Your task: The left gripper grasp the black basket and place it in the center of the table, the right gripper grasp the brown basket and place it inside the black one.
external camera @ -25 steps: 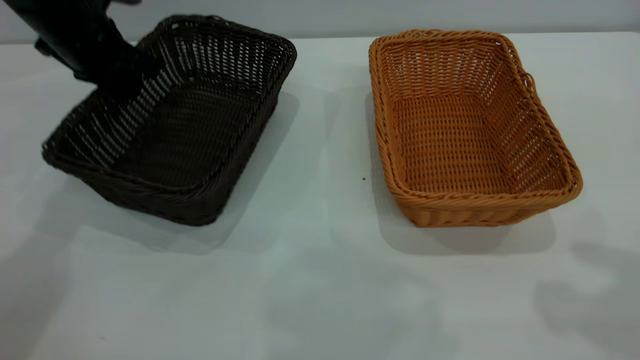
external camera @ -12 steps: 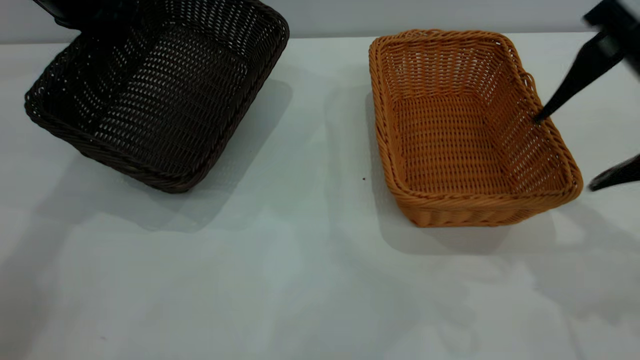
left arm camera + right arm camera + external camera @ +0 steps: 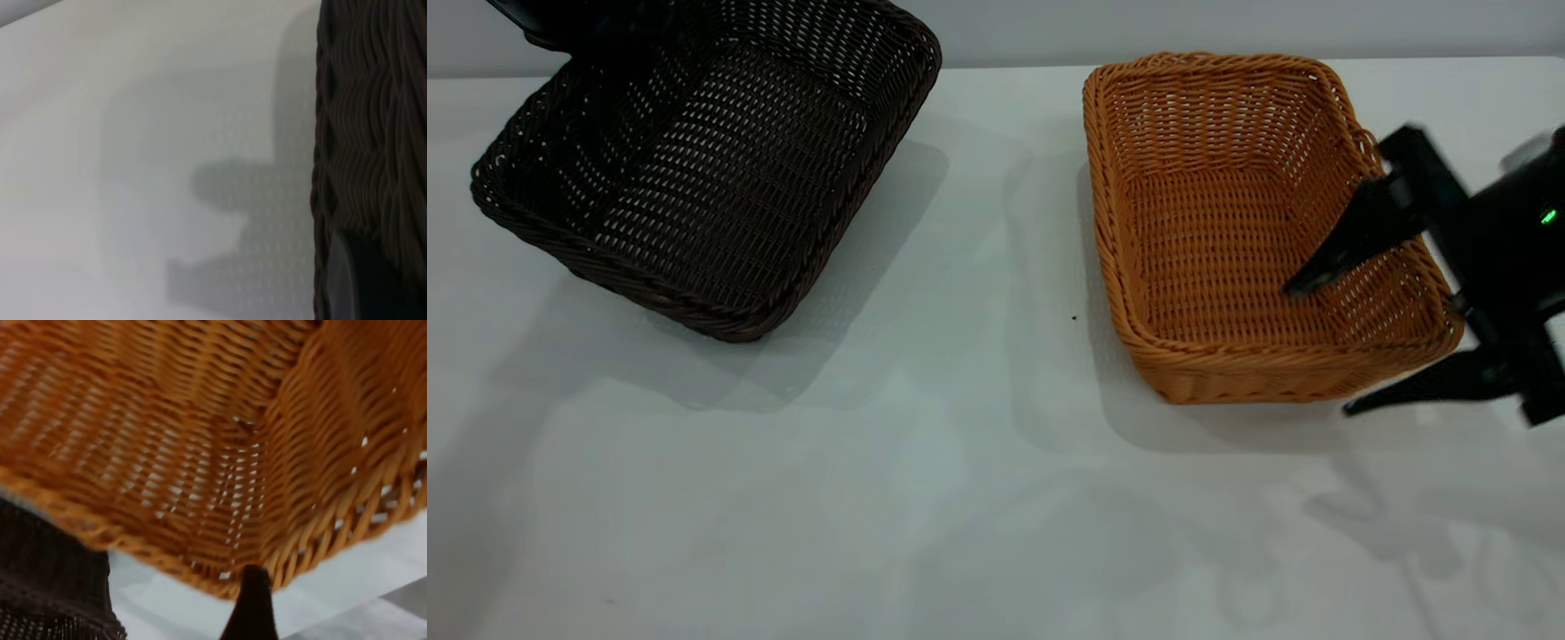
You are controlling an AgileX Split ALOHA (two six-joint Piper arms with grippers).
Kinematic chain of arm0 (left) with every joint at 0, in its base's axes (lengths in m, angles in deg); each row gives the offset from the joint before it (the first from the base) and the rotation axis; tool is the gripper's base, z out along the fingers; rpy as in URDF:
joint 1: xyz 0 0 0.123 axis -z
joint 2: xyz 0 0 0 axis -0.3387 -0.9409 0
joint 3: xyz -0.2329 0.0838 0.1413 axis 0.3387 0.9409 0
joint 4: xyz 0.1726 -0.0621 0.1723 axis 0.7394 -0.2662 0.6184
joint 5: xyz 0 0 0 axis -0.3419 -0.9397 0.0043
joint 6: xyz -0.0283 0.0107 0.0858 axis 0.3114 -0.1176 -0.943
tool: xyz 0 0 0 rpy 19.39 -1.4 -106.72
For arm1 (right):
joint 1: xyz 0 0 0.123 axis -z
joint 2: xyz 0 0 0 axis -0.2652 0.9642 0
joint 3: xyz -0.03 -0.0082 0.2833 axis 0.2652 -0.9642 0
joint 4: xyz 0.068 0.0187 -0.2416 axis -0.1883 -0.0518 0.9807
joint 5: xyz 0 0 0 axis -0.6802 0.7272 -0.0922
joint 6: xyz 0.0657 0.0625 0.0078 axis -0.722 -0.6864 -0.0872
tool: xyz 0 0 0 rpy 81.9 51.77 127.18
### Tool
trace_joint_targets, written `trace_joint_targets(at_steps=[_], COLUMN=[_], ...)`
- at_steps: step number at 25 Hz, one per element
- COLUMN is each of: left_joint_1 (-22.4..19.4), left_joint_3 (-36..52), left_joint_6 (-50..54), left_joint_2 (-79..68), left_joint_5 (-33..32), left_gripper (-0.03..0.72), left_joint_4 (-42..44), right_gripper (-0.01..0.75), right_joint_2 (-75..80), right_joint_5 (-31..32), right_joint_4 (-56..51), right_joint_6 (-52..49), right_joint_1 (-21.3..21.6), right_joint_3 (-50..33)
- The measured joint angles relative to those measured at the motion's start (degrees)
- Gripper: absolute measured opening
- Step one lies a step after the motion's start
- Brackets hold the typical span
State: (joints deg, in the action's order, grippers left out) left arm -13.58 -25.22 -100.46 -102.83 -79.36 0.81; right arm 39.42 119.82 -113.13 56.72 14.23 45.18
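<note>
The right gripper (image 3: 1320, 347) is reaching over the near right corner of the brown basket (image 3: 1254, 231) with its jaws spread wide, one finger hanging inside the basket above its floor and the other outside the wall, low beside the table (image 3: 960, 498). To grip well it is needing, I would judge, to settle so the near wall sits squarely between the fingers, well below the braided rim, before closing; a bite on the rim alone may slip or tip the basket.

Far to the left of the brown basket, the black basket (image 3: 711, 169) is hanging tilted off the table, its far left corner raised where the left gripper (image 3: 560, 27) is meeting it at the picture's edge. The gripper looks to be clamped on that rim, though its fingers are mostly out of sight. The basket is sitting well short of the table's middle, so I would say that placement is not yet done.

Both baskets are showing bare woven floors, with nothing lying in either. The brown one is resting flat and upright.
</note>
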Motion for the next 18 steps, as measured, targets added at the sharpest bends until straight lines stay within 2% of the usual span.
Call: trace_joint_targets(at_steps=[7, 10, 14, 18], left_joint_1=[0.0, 0.0, 0.0, 0.0], left_joint_3=[0.0, 0.0, 0.0, 0.0], left_joint_6=[0.0, 0.0, 0.0, -0.6], left_joint_2=[0.0, 0.0, 0.0, 0.0], left_joint_5=[0.0, 0.0, -0.1, -0.1], left_gripper=[0.078, 0.078, 0.078, 0.078], left_joint_4=[0.0, 0.0, 0.0, 0.0], right_gripper=[0.562, 0.527, 0.37, 0.135], right_joint_2=[7.3, 9.2, 10.6, 10.8], right_joint_5=[-0.9, -1.4, -1.8, -3.5], right_joint_4=[-15.7, -18.3, -18.7, -19.8], right_joint_6=[14.0, 17.4, 19.0, 23.1], right_joint_1=[-0.3, -0.3, -0.3, -0.3], right_joint_3=[0.4, 1.5, 3.8, 5.0])
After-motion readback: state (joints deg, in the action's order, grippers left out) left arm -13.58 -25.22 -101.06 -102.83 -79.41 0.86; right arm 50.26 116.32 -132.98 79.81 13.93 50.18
